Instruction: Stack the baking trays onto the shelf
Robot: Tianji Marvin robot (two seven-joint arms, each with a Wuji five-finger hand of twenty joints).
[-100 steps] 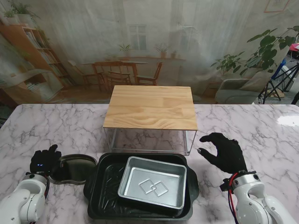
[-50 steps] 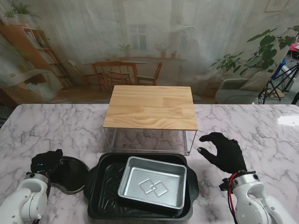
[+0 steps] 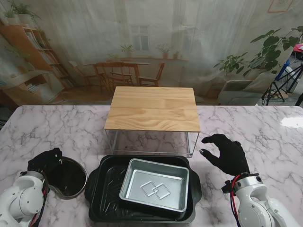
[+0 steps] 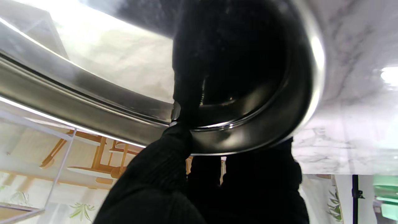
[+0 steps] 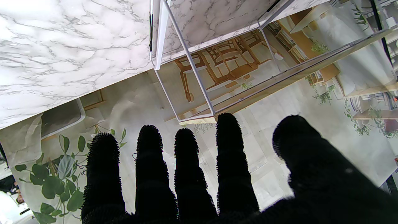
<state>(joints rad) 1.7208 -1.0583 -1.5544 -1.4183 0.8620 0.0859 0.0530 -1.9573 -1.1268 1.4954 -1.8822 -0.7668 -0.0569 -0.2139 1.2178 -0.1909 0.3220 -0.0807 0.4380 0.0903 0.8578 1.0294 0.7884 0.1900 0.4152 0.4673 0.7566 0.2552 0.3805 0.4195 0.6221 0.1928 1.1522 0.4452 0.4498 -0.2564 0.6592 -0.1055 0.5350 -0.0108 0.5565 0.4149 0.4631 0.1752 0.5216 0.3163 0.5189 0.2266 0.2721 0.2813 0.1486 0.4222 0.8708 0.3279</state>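
- Left hand [image 3: 46,160] clamped on the far-left rim of the round dark pan [image 3: 70,177], thumb inside and fingers [image 4: 248,183] outside, per the left wrist view.
- Over the last second, pan tipped and drawn a little nearer to me, from lying flat and oval to a rounder outline by the tabletop's [image 3: 57,127] near-left edge.
- Judged as a lift just starting: pan gripped, not yet carried to the shelf [image 3: 153,108].
- Right hand [image 3: 226,152] unmoved, fingers spread, holding nothing, hovering just right of the shelf's near-right leg.
- Silver tray [image 3: 155,183] nested at a slight angle inside the big black roasting tray [image 3: 143,189], at the tabletop's near edge in front of the shelf.
- Shelf's wooden top bare; nothing stacked yet.
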